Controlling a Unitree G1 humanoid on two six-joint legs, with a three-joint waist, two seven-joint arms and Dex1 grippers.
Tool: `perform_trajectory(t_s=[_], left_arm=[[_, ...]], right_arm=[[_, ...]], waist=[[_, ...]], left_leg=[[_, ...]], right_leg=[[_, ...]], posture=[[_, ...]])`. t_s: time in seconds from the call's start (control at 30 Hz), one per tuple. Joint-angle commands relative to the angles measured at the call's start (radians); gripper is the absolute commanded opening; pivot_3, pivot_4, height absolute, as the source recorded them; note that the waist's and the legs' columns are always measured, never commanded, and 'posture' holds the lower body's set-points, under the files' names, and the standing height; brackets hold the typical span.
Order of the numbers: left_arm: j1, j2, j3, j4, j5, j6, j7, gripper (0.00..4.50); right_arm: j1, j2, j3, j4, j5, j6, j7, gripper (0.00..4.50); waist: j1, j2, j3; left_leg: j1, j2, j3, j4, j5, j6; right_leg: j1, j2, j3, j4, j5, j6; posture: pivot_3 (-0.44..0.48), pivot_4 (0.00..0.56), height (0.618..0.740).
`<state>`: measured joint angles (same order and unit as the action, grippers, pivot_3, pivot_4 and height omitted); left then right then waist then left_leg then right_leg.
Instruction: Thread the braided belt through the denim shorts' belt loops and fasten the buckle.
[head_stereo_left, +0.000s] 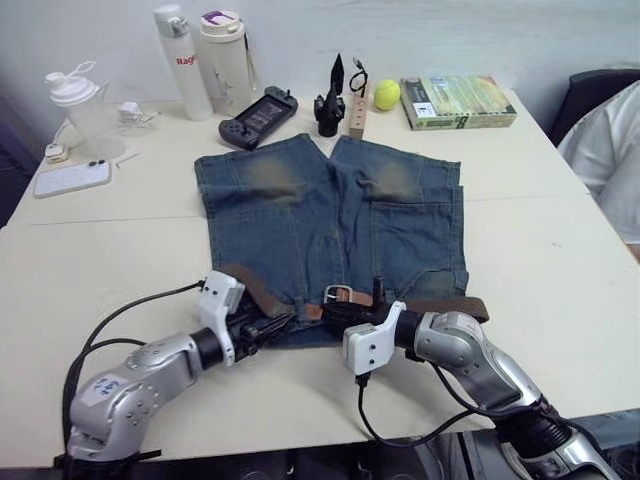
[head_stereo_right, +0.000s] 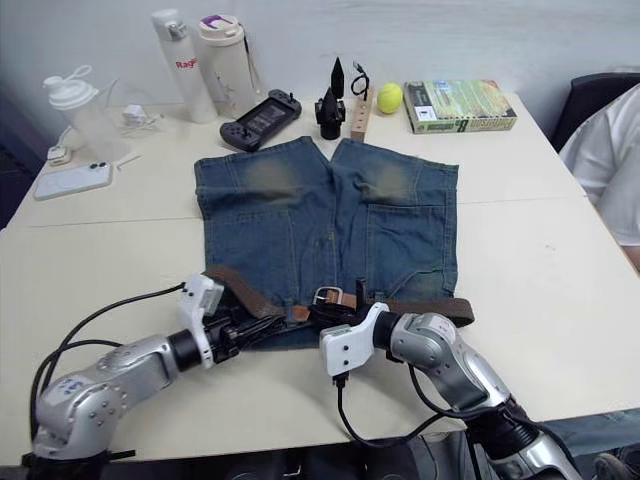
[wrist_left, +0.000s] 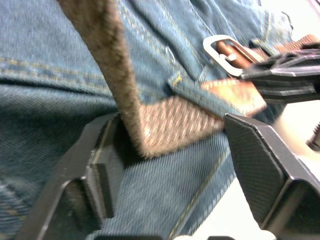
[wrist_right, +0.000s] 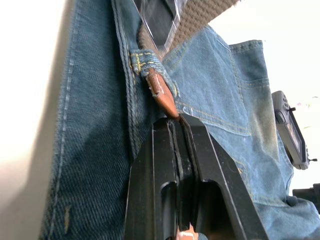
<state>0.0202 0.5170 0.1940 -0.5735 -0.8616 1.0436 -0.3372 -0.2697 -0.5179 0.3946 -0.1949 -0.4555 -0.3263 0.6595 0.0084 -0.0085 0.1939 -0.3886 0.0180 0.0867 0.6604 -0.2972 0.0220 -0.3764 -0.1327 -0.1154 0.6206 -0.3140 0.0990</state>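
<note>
**Belt tip at a centre loop, both hands at the waistband**

Braided belt (head_stereo_left: 445, 306): lies along the waistband of the denim shorts (head_stereo_left: 330, 220), on the half of the worktop (head_stereo_left: 120, 240) nearest the robot. Long axis runs left–right, parallel to the waistband. Right portion sits flat and extends just past the shorts' right side. Left portion curls up off the waistband in a loose bend. Buckle (head_stereo_left: 338, 294) rests near the middle of the waistband, just left of the right hand.

Left wrist view: the tan leather tip (wrist_left: 235, 95) of the belt pokes out from under one belt loop (wrist_left: 192, 90), pointing toward the buckle. So the strap passes through at least this loop; I cannot tell how many others are threaded.

Left hand (head_stereo_left: 262, 327): fingers (wrist_left: 260, 165) spread, straddling the woven strap where it bends; not clamping it.

Right hand (head_stereo_left: 372, 298): fingers (wrist_right: 200, 165) pressed together, their ends right at the leather tip. A sliver of tan shows between them low in the right wrist view, so a pinch on the tip is possible but not certain.

Key relation: the tip lies directly ahead of the right hand and points along the waistband toward the buckle just beside it. The right hand is nearer the tip and buckle; the left hand is nearer the slack bend. Judged next need: draw the tip toward the buckle frame while the left hand feeds slack.

Further out: game controller (head_stereo_left: 258, 116), three bottles (head_stereo_left: 205, 60), tennis ball (head_stereo_left: 387, 94), book (head_stereo_left: 458, 101), phone (head_stereo_left: 72, 178). A person's sleeve (head_stereo_left: 610, 150) sits at the right edge.
</note>
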Motion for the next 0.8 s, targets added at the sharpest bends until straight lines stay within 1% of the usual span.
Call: perform_trajectory(t_s=[0.03, 0.13, 0.27, 0.33, 0.4, 0.47, 0.5, 0.6, 0.63, 0.7, 0.73, 0.77, 0.8], left_arm=[[0.053, 0.072, 0.098, -0.066, -0.131, 0.03, -0.097, 3.45], [0.087, 0.152, 0.162, -0.069, -0.203, 0.026, -0.185, 3.45], [0.116, 0.258, 0.256, -0.033, -0.251, -0.021, -0.367, 3.45], [0.083, 0.307, 0.321, 0.022, -0.324, -0.014, -0.446, 3.45], [0.036, 0.342, 0.359, 0.086, -0.379, -0.007, -0.483, 3.45], [-0.113, 0.363, 0.334, 0.26, -0.319, -0.044, -0.466, 3.45], [-0.165, 0.368, 0.319, 0.322, -0.291, -0.057, -0.462, 3.45], [-0.314, 0.381, 0.164, 0.517, -0.075, -0.166, -0.473, 3.45], [-0.352, 0.379, 0.098, 0.576, 0.007, -0.216, -0.484, 3.21], [-0.4, 0.369, 0.022, 0.653, 0.104, -0.28, -0.508, 2.74], [-0.43, 0.36, -0.01, 0.696, 0.145, -0.312, -0.522, 2.28], [-0.465, 0.347, -0.039, 0.745, 0.185, -0.344, -0.532, 1.93], [-0.497, 0.337, -0.076, 0.787, 0.231, -0.387, -0.551, 1.39]], right_arm=[[0.001, -0.001, -0.01, -0.032, 0.008, -0.011, -0.014, 0.0], [-0.001, -0.002, -0.012, -0.029, 0.008, -0.013, -0.019, 0.0], [0.0, -0.004, -0.013, -0.025, 0.007, -0.02, -0.027, 0.0], [-0.002, -0.003, -0.012, -0.023, 0.007, -0.021, -0.031, 0.0], [-0.003, -0.002, -0.01, -0.021, 0.006, -0.021, -0.034, 0.0], [-0.003, -0.002, -0.009, -0.022, 0.005, -0.023, -0.035, 0.0], [-0.005, -0.001, -0.008, -0.021, 0.005, -0.022, -0.035, 0.0], [-0.008, 0.001, -0.007, -0.021, 0.005, -0.022, -0.035, 0.0], [-0.009, 0.002, -0.007, -0.022, 0.006, -0.021, -0.035, 0.0], [-0.009, 0.001, -0.007, -0.024, 0.006, -0.021, -0.035, 0.0], [-0.009, 0.001, -0.007, -0.026, 0.007, -0.02, -0.034, 0.0], [-0.008, 0.0, -0.008, -0.028, 0.008, -0.019, -0.033, 0.0], [-0.007, 0.0, -0.01, -0.031, 0.008, -0.017, -0.032, 0.0]], waist=[[-0.008, 0.0, 0.0], [-0.008, 0.0, 0.0], [-0.01, 0.0, 0.0], [-0.009, 0.0, 0.0], [-0.008, 0.0, 0.001], [-0.007, 0.001, 0.001], [-0.002, 0.001, 0.001], [-0.008, 0.001, 0.001], [-0.009, 0.001, 0.001], [-0.01, 0.0, 0.001], [-0.011, 0.0, 0.001], [-0.012, -0.001, 0.001], [-0.012, -0.002, 0.001]], left_leg=[[0.0, 0.0, 0.0, 0.0, 0.0, 0.0], [0.0, 0.0, 0.0, 0.0, 0.0, 0.0], [0.0, 0.0, 0.0, 0.001, -0.001, -0.002], [0.0, 0.0, 0.0, 0.001, -0.001, -0.002], [0.0, 0.001, -0.001, 0.001, -0.002, -0.003], [0.0, 0.001, -0.001, 0.001, -0.001, -0.003], [0.0, 0.001, -0.001, 0.001, -0.001, -0.003], [0.001, 0.0, -0.001, 0.001, -0.001, -0.004], [0.001, -0.001, -0.001, 0.001, -0.001, -0.003], [0.001, -0.002, 0.001, 0.0, -0.001, -0.003], [0.001, -0.001, 0.003, -0.001, -0.001, -0.003], [0.0, -0.001, 0.004, -0.001, -0.001, -0.002], [-0.001, -0.001, 0.006, -0.001, -0.001, -0.002]], right_leg=[[0.0, 0.0, 0.0, 0.0, 0.0, 0.0], [0.0, 0.0, 0.0, 0.0, -0.001, -0.001], [0.0, 0.0, 0.0, -0.001, -0.001, -0.002], [-0.001, 0.0, -0.001, -0.001, -0.002, -0.003], [-0.001, 0.0, -0.001, 0.0, -0.003, -0.004], [-0.002, 0.0, -0.001, 0.0, -0.003, -0.004], [-0.001, 0.0, -0.001, 0.001, -0.003, -0.004], [-0.001, 0.002, -0.001, 0.004, -0.004, -0.004], [-0.002, 0.003, -0.001, 0.004, -0.004, -0.003], [-0.003, 0.004, -0.002, 0.006, -0.004, -0.003], [-0.004, 0.005, -0.002, 0.007, -0.004, -0.003], [-0.005, 0.005, -0.002, 0.007, -0.004, -0.003], [-0.007, 0.006, -0.003, 0.008, -0.004, -0.002]], posture=[[0.0, 0.15, 0.72], [0.0, 0.15, 0.72], [0.0, 0.15, 0.72], [0.0, 0.15, 0.72], [0.0, 0.15, 0.72], [0.0, 0.15, 0.72], [0.0, 0.15, 0.72], [0.0, 0.15, 0.72], [0.0, 0.15, 0.72], [0.0, 0.15, 0.72], [0.0, 0.15, 0.72], [0.0, 0.15, 0.72], [0.0, 0.15, 0.72]])
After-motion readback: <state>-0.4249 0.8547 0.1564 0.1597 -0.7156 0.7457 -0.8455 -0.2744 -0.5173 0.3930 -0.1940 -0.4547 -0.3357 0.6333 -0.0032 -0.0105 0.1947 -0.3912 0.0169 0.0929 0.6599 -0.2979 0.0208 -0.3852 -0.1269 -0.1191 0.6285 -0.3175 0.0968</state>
